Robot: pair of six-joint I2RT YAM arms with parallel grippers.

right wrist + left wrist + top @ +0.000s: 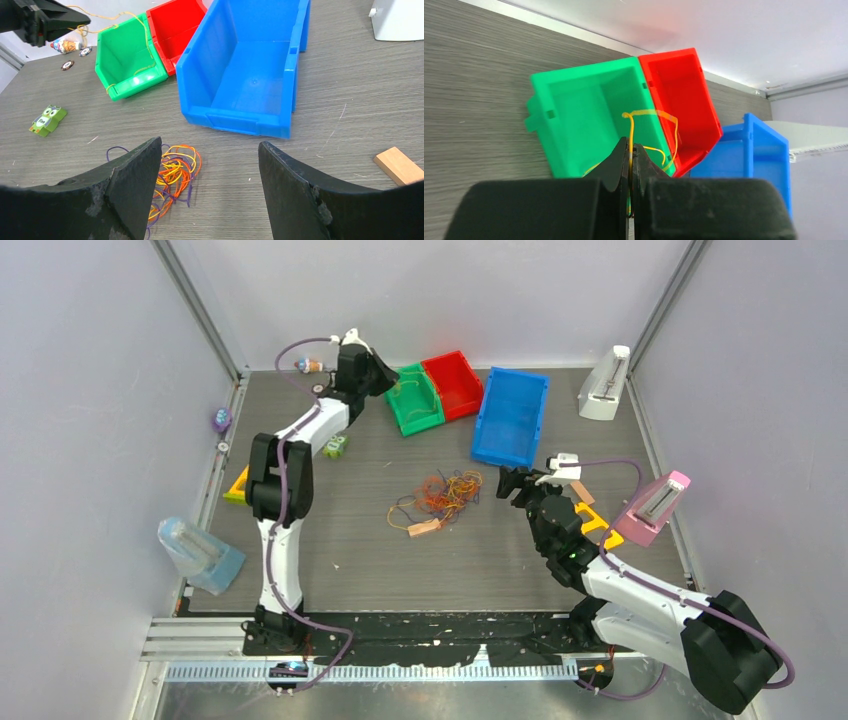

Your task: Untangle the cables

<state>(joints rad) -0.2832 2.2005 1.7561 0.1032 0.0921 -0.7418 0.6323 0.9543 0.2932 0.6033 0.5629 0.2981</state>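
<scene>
A tangle of yellow, orange-red and purple cables (445, 495) lies mid-table; it also shows in the right wrist view (175, 167), beside and partly behind the left finger. My left gripper (385, 375) is at the back, above the green bin (428, 412). It is shut on one yellow cable (630, 130), whose loops hang over and into the green bin (574, 115). The right wrist view shows this cable (134, 16) draped over the bin's rim. My right gripper (510, 483) is open and empty, just right of the tangle, jaws wide apart (210, 145).
A red bin (455, 380) and a blue bin (512, 415) stand beside the green one. A tan block (424, 528) lies by the tangle, another (400, 165) at the right. A green owl toy (335, 447), white (605, 385), pink (655, 505) and pale blue (200, 552) holders ring the table.
</scene>
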